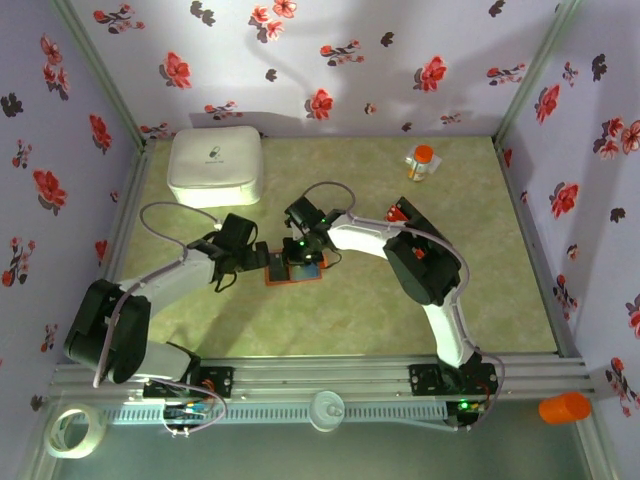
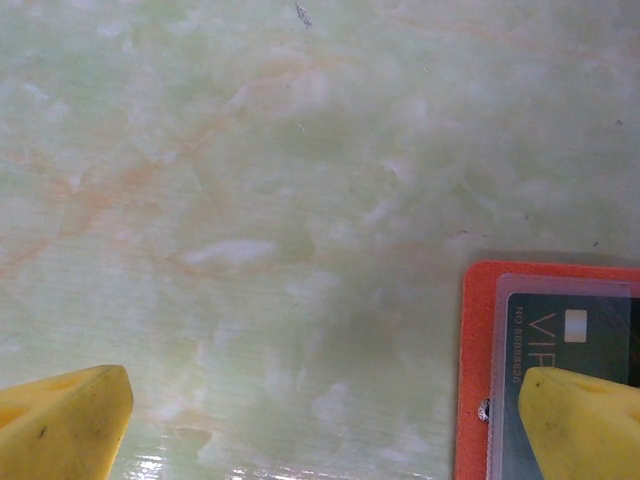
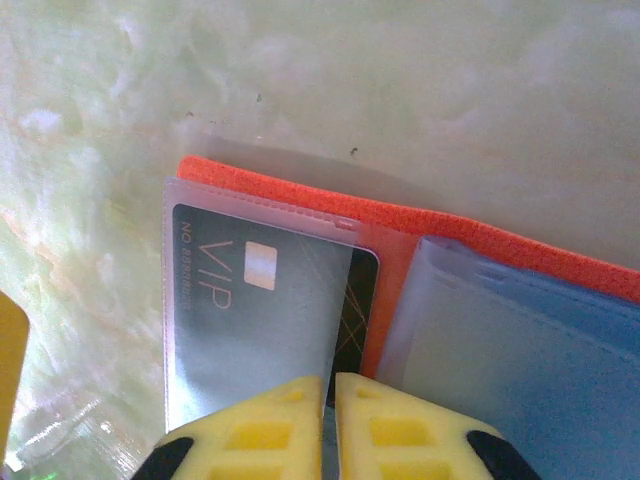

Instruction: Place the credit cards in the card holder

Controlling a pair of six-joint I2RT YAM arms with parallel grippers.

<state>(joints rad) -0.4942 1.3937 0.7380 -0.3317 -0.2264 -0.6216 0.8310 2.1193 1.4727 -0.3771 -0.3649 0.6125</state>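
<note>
From above, the card holder (image 1: 312, 276) lies open beneath the right gripper (image 1: 303, 256), with the left gripper (image 1: 258, 258) at its edge. The left wrist view shows the left gripper's fingers (image 2: 60, 420) wide apart, one over the holder's corner and the black card (image 2: 590, 330). In the right wrist view the right gripper's fingers (image 3: 270, 420) are almost together at that card's near edge; I cannot tell whether they pinch it.
</note>
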